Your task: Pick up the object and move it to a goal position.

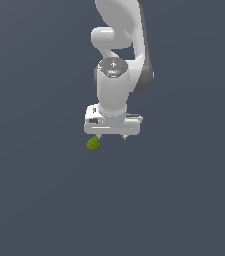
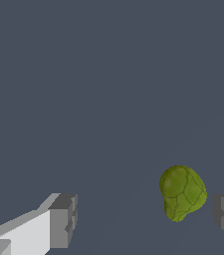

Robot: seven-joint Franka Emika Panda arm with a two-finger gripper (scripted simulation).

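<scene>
The object [image 1: 93, 144] is a small olive-green bumpy lump on the flat grey floor, below the arm's hand toward the exterior view's left. My gripper [image 1: 111, 136] hangs straight down, its short fingertips well above the floor. In the wrist view the object [image 2: 183, 192] lies between the two grey fingers [image 2: 62, 220], much closer to one than the other and apart from both. My gripper [image 2: 144, 219] is open and holds nothing.
The white arm [image 1: 120, 45] stands behind the hand in the exterior view. The grey floor [image 1: 44, 200] stretches all around with no other objects in view.
</scene>
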